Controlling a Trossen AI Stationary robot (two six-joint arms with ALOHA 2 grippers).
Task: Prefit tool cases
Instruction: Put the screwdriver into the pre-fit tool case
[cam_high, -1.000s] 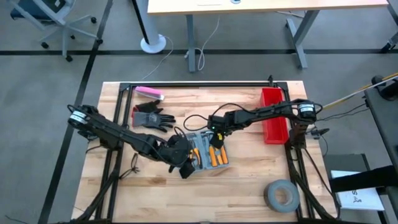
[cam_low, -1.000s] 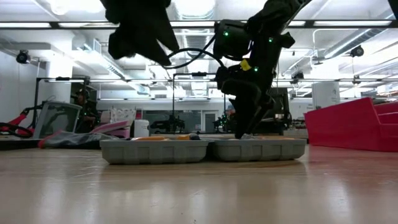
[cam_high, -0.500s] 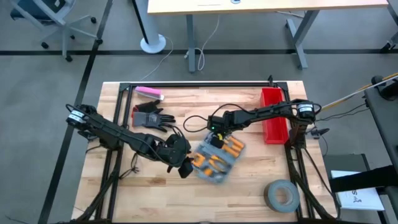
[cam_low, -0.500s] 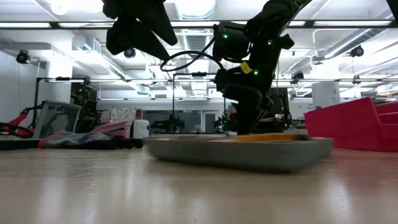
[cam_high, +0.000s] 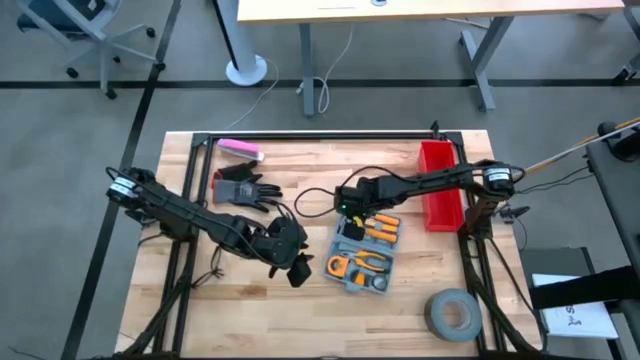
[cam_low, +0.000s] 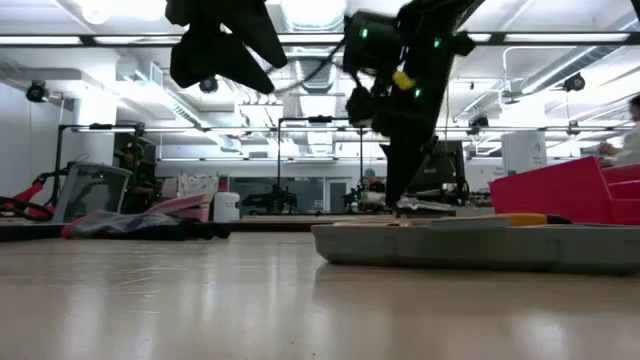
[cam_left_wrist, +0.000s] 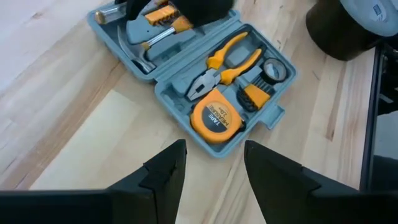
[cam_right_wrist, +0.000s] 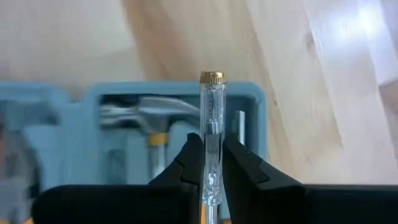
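Observation:
The grey-blue tool case (cam_high: 365, 250) lies open and flat on the wooden table, with orange-handled tools in its moulded slots. The left wrist view shows pliers and a tape measure in the case (cam_left_wrist: 199, 81). My right gripper (cam_high: 352, 210) hangs over the case's far end, shut on a clear-handled screwdriver (cam_right_wrist: 211, 118) with a brass cap. A hammer lies in the case (cam_right_wrist: 93, 124) below it. My left gripper (cam_high: 298, 270) hovers open just left of the case and touches nothing; its fingers (cam_left_wrist: 165, 171) frame the case's near edge. My right gripper pinches the screwdriver's clear handle (cam_right_wrist: 211, 140) between its two fingers (cam_right_wrist: 189, 155), below the brass cap. The fingers point steeply down across the roughly level handle, whose capped end sticks out past them. The fingers hide the other end.
A red bin (cam_high: 438, 185) stands at the table's right edge, next to my right arm. A grey tape roll (cam_high: 452, 313) lies at the near right. A black glove (cam_high: 243, 190) and a pink object (cam_high: 240, 150) lie at the far left.
The tool case has slid toward the table's right edge and turned about, so that its long side now runs roughly front to back. My right gripper has risen a little above the case's far end. My left gripper has kept still.

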